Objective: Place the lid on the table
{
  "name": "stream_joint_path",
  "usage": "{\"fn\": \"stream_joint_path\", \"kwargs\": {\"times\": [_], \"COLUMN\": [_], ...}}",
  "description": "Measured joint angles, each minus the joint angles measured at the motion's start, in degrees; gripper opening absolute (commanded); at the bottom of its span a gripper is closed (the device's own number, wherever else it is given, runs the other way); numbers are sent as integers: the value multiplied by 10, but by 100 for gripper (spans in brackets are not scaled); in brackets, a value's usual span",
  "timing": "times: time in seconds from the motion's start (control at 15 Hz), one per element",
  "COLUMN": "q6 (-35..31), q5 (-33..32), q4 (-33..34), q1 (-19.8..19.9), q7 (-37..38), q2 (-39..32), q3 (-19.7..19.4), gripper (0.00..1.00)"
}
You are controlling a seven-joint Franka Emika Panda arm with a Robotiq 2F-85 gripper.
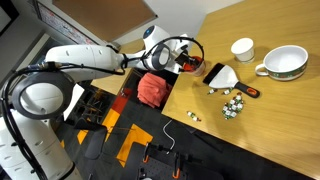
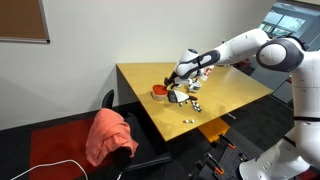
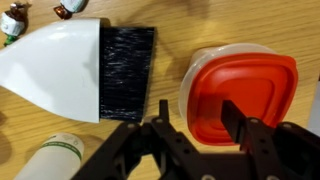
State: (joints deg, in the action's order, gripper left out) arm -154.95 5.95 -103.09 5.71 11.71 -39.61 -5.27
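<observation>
Hovering my claw (image 3: 197,108) low over the counter (image 3: 170,55), fingers spread, gripping nothing. Wrist view: one finger (image 3: 236,118) overlaps the lid (image 3: 245,85), the other is over bare wood between lid and brush (image 3: 80,65). The lid's edge falls in the gap. Can't tell if either finger touches it.

Lid is red-orange and lies flat. A pale translucent rim shows round its left and top sides, which looks like a tub (image 3: 196,62) under it. Contents hidden by the lid.

Brush has a white shell and black bristles; it's just beside the lid, not touching. A white cup (image 3: 58,155) with a greenish band stands at bottom left, near the brush. Small wrapped candies (image 3: 14,20) at the top edge.

In an exterior view the claw (image 1: 186,58) is at the counter (image 1: 270,125) edge nearest the arm, with the lid (image 1: 190,66) a red patch under it. Brush (image 1: 218,73) comes next, then cup (image 1: 242,48) and bowl (image 1: 284,63), well apart from the lid. Both stand upright and the bowl is white-rimmed. Contents too small to tell. Wrapped candies (image 1: 232,102) are scattered by the brush. A red cloth (image 1: 152,88) lies off the counter, below the arm.

In an exterior view the lid (image 2: 160,92) sits near a counter (image 2: 230,92) corner, claw (image 2: 180,82) just above it.
</observation>
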Motion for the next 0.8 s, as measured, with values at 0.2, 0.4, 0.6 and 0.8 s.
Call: {"fn": "stream_joint_path", "kwargs": {"times": [0.2,0.4,0.6,0.8], "q6": [0,0,0,0], "q5": [1,1,1,1], "q4": [0,1,2,7], "q1": [1,3,5,5], "q7": [0,0,0,1], "q2": [-4,-8,-15,-24], "q3": [0,0,0,-1], "gripper": [44,41,39,8]}}
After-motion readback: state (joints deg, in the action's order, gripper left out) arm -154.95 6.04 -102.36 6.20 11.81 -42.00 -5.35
